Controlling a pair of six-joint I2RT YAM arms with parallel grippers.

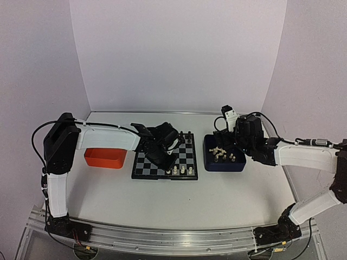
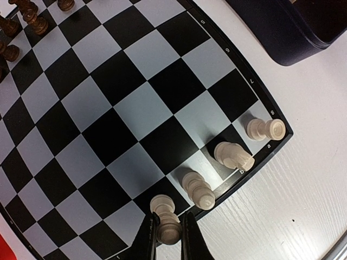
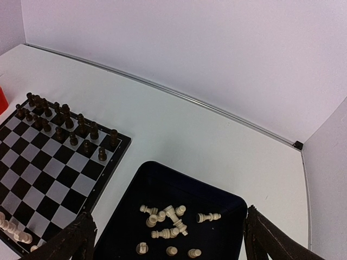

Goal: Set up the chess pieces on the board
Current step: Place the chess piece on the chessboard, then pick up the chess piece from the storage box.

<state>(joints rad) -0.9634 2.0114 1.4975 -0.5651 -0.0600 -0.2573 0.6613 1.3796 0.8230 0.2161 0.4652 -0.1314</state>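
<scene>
A white table point(image 1: 217, 200) with faint wood grain lies evenly lit, shadows soft. Behind the table rises a plain pale-lilac back wall point(image 1: 179, 54), a thin metal strip point(image 1: 179, 112) along their seam, and matching side walls point(image 1: 32, 65) flank the table left and right. A slotted aluminium rail point(image 1: 162, 238) runs along the table's near edge.

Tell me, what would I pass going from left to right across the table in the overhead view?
orange tray → chessboard → dark blue tray holding loose cream chess pieces
</scene>
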